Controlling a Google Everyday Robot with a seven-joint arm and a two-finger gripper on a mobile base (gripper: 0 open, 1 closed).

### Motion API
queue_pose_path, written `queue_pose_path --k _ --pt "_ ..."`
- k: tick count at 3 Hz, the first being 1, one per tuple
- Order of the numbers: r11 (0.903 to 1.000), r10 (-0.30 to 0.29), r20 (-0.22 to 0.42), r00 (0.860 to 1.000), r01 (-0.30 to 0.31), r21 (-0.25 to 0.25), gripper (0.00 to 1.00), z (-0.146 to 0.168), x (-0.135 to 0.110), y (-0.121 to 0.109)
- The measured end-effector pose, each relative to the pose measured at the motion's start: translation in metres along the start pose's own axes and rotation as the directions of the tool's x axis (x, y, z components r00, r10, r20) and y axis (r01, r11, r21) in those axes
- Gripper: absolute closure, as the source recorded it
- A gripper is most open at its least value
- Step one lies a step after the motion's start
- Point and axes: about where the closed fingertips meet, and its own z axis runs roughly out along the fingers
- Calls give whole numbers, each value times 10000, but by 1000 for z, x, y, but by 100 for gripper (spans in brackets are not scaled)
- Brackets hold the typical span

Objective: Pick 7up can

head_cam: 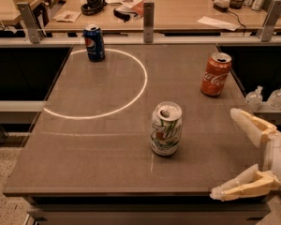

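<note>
A brown table [84, 139] with a white ring [146, 75] spreads left of the gripper [224, 153] at its near right corner; beyond, a cluttered wooden desk [178, 20]; speckled floor [4, 205] far left.

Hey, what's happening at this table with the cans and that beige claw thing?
A robot is after the 7up can, standing upright near the front of the table. Its end effector hovers by the front right corner, fingers open, apart from the can and holding nothing. A Pepsi can and a Coca-Cola can stand farther back, untouched.
</note>
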Motion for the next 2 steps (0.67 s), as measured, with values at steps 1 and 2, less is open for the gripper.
queue_pose_path --k 1,2 --pt "9996 267 70 9996 -266 -89 0 16 10 -4" --pt "9978 596 208 9980 -589 -317 0 33 18 -8"
